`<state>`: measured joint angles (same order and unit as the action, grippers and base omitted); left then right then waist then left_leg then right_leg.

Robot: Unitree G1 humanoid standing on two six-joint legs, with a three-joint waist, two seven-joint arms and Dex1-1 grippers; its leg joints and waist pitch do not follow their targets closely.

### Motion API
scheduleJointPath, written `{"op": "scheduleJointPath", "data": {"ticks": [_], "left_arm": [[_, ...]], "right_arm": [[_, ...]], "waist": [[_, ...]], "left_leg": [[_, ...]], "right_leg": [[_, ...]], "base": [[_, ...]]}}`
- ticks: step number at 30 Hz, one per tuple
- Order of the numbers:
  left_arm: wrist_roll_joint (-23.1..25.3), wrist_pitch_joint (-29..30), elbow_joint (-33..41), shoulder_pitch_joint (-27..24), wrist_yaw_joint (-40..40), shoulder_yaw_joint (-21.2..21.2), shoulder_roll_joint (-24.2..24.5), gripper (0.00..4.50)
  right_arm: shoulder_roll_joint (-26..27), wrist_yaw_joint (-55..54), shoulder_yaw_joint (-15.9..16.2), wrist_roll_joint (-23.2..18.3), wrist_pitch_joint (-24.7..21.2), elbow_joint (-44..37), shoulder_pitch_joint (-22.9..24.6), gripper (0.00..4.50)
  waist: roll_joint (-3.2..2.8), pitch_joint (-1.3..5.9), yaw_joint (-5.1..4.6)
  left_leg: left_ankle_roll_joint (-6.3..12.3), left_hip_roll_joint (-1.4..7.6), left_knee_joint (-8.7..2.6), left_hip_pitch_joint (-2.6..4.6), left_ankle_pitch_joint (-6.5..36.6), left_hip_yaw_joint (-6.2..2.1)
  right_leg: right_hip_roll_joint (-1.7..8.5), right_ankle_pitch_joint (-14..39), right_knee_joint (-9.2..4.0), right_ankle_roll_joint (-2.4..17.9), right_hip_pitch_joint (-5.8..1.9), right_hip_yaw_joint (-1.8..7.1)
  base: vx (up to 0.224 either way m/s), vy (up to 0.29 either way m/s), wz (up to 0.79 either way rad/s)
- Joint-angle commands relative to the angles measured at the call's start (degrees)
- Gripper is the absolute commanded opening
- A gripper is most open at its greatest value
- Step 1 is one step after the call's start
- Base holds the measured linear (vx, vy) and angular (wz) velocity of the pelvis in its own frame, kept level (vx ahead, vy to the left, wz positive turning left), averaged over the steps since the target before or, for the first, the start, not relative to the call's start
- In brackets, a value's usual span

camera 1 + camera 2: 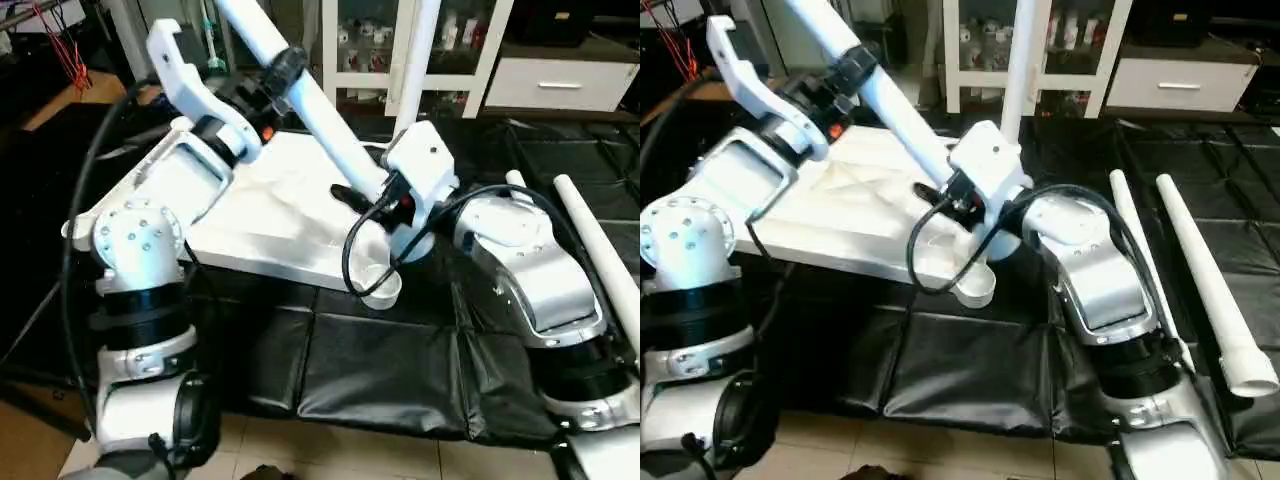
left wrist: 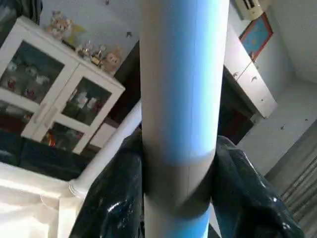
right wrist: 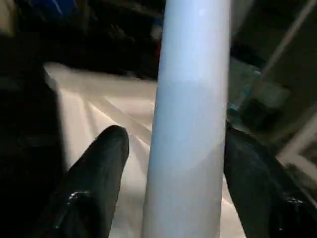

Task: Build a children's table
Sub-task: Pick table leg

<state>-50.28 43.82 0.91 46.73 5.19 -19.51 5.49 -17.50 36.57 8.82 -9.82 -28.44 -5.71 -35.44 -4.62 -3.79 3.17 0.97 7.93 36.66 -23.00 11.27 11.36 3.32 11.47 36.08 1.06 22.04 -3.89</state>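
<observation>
The leg (image 1: 318,112) is held slanted toward eleven o'clock over the tabletop (image 1: 270,215) — presumably for socketing. The left gripper (image 2: 179,198) is clamped on it; the right gripper's (image 3: 178,163) fingers stand apart around it.

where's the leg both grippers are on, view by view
Left eye view: the tilted leg slants from top centre down to the near corner socket.
Right eye view: the same leg slants from top left toward the middle.
Left wrist view: it runs up the centre, pinched between the black fingers.
Right wrist view: it runs up the centre, a gap beside it.
Shared landmark: the white tabletop.
</observation>
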Motion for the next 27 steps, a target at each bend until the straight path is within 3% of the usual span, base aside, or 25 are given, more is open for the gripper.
{"op": "scheduleJointPath", "data": {"ticks": [1, 2, 3, 4, 7, 8, 10, 11, 13, 14, 17, 18, 19, 20, 21, 22, 23, 27], "left_arm": [[0.73, -0.66, 0.44, -0.67, 1.09, 0.49, 0.82, 1.62], [0.89, -0.35, 0.74, -0.97, 2.37, 1.17, 1.56, 1.62], [1.14, 0.32, 1.00, -1.24, 4.68, 2.37, 2.94, 1.62], [1.14, 0.53, 1.02, -1.26, 5.28, 2.65, 3.30, 1.62], [0.61, 2.13, 1.34, -1.24, 10.66, 4.85, 5.95, 1.62], [0.44, 2.57, 1.53, -1.13, 12.65, 5.77, 6.72, 1.61], [0.40, 3.04, 1.59, -1.00, 14.26, 6.63, 7.42, 1.61], [0.74, 3.36, 1.56, -0.87, 16.12, 7.88, 8.35, 1.61], [1.04, 3.25, 1.66, -0.76, 17.84, 8.86, 9.00, 1.61], [0.35, 3.67, 1.73, -0.49, 18.64, 8.92, 9.03, 1.61], [-0.22, 3.69, 2.17, -0.08, 20.48, 9.59, 9.53, 1.61], [-1.32, 4.06, 2.57, 0.67, 21.50, 9.45, 9.62, 1.61], [-1.32, 4.06, 2.57, 0.67, 21.50, 9.45, 9.62, 1.61], [-2.83, 4.57, 2.95, 1.96, 23.62, 9.40, 9.84, 1.61], [-3.49, 4.97, 3.05, 2.48, 24.28, 9.32, 9.94, 1.61], [-3.84, 5.29, 3.15, 2.84, 24.61, 9.32, 9.98, 1.61], [-4.11, 5.43, 3.17, 3.04, 24.97, 9.37, 10.08, 1.61], [-5.27, 5.96, 3.24, 3.54, 27.31, 9.55, 10.14, 1.61]], "right_arm": [[0.66, 1.72, -1.77, -4.25, -1.38, -2.54, 0.15, 3.34], [0.63, 2.80, -3.06, -6.39, -2.55, -3.02, 0.44, 3.39], [0.13, 5.34, -5.38, -10.45, -4.78, -3.56, 0.67, 3.48], [-0.12, 6.22, -6.08, -11.83, -5.73, -3.67, 0.67, 3.59], [-3.36, 13.20, -10.45, -19.83, -10.39, -2.74, 0.24, 3.76], [-5.15, 15.87, -11.21, -21.14, -11.03, -1.60, -0.01, 3.93], [-6.69, 18.24, -11.92, -22.25, -11.91, -0.32, -0.42, 4.11], [-8.12, 20.44, -13.10, -24.66, -14.90, 1.23, -1.28, 4.15], [-9.23, 22.20, -13.95, -26.37, -16.97, 2.85, -2.17, 4.23], [-9.95, 23.11, -13.95, -26.43, -17.66, 4.23, -2.89, 4.45], [-11.54, 24.29, -12.92, -25.32, -17.93, 6.32, -3.77, 4.49], [-12.56, 23.85, -10.64, -21.62, -16.12, 8.54, -4.60, 4.50], [-12.56, 23.85, -10.64, -21.62, -16.12, 8.54, -4.60, 4.50], [-14.46, 23.71, -7.56, -18.02, -14.38, 11.23, -5.62, 4.50], [-14.99, 23.73, -6.75, -17.44, -14.51, 11.78, -5.90, 4.50], [-15.39, 24.10, -6.44, -17.67, -15.18, 11.78, -5.93, 4.50], [-15.67, 24.66, -6.25, -18.15, -16.02, 11.72, -5.94, 4.50], [-17.15, 28.30, -4.74, -20.48, -20.18, 11.67, -5.28, 4.50]], "waist": [[0.10, 4.15, -0.16], [0.11, 4.18, -0.14], [-0.46, 4.19, 0.00], [-0.46, 4.19, 0.00], [0.08, 4.23, 0.00], [0.49, 4.29, 0.30], [0.52, 4.26, 0.42], [1.00, 4.21, 0.41], [1.27, 4.23, 0.56], [1.42, 4.22, 0.58], [1.43, 4.30, 0.59], [1.41, 4.35, 0.62], [1.45, 4.42, 0.54], [1.71, 4.43, 0.66], [1.61, 4.45, 0.66], [1.39, 4.38, 0.76], [1.72, 4.33, 0.66], [1.47, 4.48, 1.06]], "left_leg": [[-0.51, 5.61, -5.04, 1.95, 12.74, -3.55], [-1.14, 5.68, -5.16, 2.10, 12.74, -3.55], [-1.57, 5.73, -5.22, 2.13, 13.21, -3.65], [-1.57, 5.73, -5.22, 2.13, 13.21, -3.65], [-1.57, 5.54, -5.21, 2.20, 13.43, -3.42], [-1.22, 5.53, -5.08, 2.01, 11.82, -3.35], [-0.99, 5.46, -4.91, 1.87, 10.87, -3.25], [-0.41, 5.32, -4.72, 1.81, 10.23, -3.18], [0.46, 5.27, -4.56, 1.71, 9.21, -3.16], [0.82, 5.30, -4.43, 1.58, 8.06, -3.13], [1.16, 5.35, -4.26, 1.65, 6.94, -3.03], [0.93, 5.41, -4.25, 1.68, 6.87, -3.03], [0.77, 5.33, -4.20, 1.68, 6.40, -3.03], [0.66, 5.28, -4.09, 1.63, 6.06, -3.01], [0.51, 5.23, -4.06, 1.75, 5.66, -2.83], [0.65, 5.28, -4.08, 1.75, 6.05, -2.88], [1.25, 5.35, -4.07, 1.64, 6.34, -2.88], [2.30, 5.49, -3.96, 1.70, 5.20, -2.91]], "right_leg": [[5.89, 11.77, -4.67, 10.88, -1.83, 3.71], [5.70, 10.85, -4.55, 10.89, -1.74, 3.65], [5.77, 10.64, -4.38, 10.76, -1.76, 3.65], [5.77, 10.64, -4.38, 10.76, -1.76, 3.65], [5.76, 9.87, -4.56, 10.69, -1.94, 3.66], [5.95, 9.49, -4.37, 11.05, -2.10, 3.70], [6.10, 10.24, -4.33, 11.37, -2.09, 3.67], [6.24, 11.07, -4.46, 11.65, -2.19, 3.71], [6.36, 11.94, -4.63, 11.74, -2.31, 3.71], [6.28, 12.86, -4.58, 11.71, -2.24, 3.56], [6.22, 12.95, -4.59, 11.69, -2.01, 3.49], [6.22, 12.98, -4.54, 11.71, -1.96, 3.43], [6.04, 12.45, -4.38, 11.83, -1.99, 3.34], [6.21, 11.86, -4.25, 12.49, -2.01, 3.34], [6.07, 11.44, -4.25, 12.83, -1.93, 3.36], [6.07, 11.31, -4.29, 12.86, -1.89, 3.44], [6.13, 11.06, -4.23, 12.80, -2.08, 3.52], [6.05, 9.44, -4.14, 13.26, -2.22, 3.41]], "base": [[0.000, 0.000, 0.00], [0.000, 0.000, 0.00], [0.000, 0.000, 0.00], [0.000, 0.000, 0.00], [0.000, 0.000, 0.00], [0.000, 0.000, 0.00], [0.000, 0.000, 0.00], [0.000, 0.000, 0.00], [0.000, 0.000, 0.00], [0.000, 0.000, 0.00], [0.000, 0.000, 0.00], [0.000, 0.000, 0.00], [0.000, 0.000, 0.00], [0.000, 0.000, 0.00], [0.000, 0.000, 0.00], [0.000, 0.000, 0.00], [0.000, 0.000, 0.00], [0.000, 0.000, 0.00]]}}
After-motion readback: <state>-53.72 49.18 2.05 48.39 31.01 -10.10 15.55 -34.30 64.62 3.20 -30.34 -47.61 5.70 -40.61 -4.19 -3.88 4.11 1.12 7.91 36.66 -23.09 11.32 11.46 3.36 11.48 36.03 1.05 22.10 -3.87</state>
